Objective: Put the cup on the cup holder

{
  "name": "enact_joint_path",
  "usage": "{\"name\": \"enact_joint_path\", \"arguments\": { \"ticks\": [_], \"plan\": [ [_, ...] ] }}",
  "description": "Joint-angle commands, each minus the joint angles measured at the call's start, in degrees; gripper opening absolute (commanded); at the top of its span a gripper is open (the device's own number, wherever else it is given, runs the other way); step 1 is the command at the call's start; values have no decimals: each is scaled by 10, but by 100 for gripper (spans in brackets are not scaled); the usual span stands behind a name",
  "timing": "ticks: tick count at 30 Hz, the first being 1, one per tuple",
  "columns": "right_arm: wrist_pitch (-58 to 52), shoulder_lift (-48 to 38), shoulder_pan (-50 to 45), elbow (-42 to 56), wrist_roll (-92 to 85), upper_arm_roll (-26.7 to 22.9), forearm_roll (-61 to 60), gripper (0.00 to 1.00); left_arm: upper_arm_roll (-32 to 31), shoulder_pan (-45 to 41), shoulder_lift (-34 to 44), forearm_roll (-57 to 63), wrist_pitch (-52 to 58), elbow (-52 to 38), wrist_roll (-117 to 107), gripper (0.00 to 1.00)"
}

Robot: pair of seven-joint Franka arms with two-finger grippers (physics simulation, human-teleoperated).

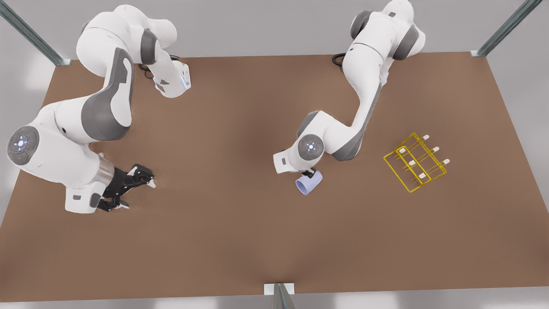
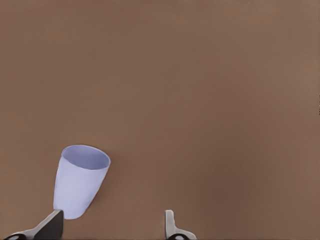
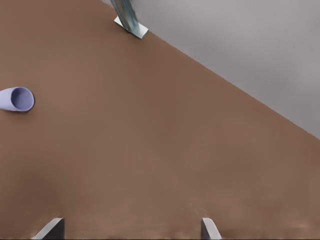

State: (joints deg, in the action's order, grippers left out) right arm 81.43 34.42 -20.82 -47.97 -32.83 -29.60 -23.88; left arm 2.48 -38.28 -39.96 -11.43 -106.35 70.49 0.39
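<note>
The lavender-blue cup [image 1: 309, 183] lies tipped on its side on the brown table, mouth toward the front view's lower left. My left gripper [image 1: 311, 174] hangs right over it, mostly hidden under its own wrist. In the left wrist view the cup [image 2: 80, 180] rests just beside one fingertip [image 2: 52, 224], not between the two; the left gripper [image 2: 112, 226] is open and holds nothing. The yellow wire cup holder [image 1: 415, 162] with white-tipped pegs stands further toward the front view's right. My right gripper [image 1: 136, 192] waits open near the front view's left, seeing the cup [image 3: 17, 99] far off.
Metal frame posts stand at the table's back corners [image 1: 476, 53] and at the middle of its front edge [image 1: 279, 296], the latter also seen as a post [image 3: 127, 17] in the right wrist view. Bare brown table [image 1: 240, 231] spreads between the two arms.
</note>
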Motion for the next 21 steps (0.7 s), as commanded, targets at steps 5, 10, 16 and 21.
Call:
{"name": "enact_joint_path", "arguments": {
  "ticks": [5,10,16,21],
  "plan": [
    [-83,-10,29,-2,237,-2,138,100,3,37,-38,-2,-181,-3,288,100],
    [-72,-10,43,0,237,2,125,100,7,8,24,19,-160,105,327,100],
    [-58,-10,31,0,308,4,125,100,21,6,83,31,-282,248,331,100],
    [-51,-9,32,0,305,4,126,100,31,6,62,32,-330,250,317,100]
  ]
}}
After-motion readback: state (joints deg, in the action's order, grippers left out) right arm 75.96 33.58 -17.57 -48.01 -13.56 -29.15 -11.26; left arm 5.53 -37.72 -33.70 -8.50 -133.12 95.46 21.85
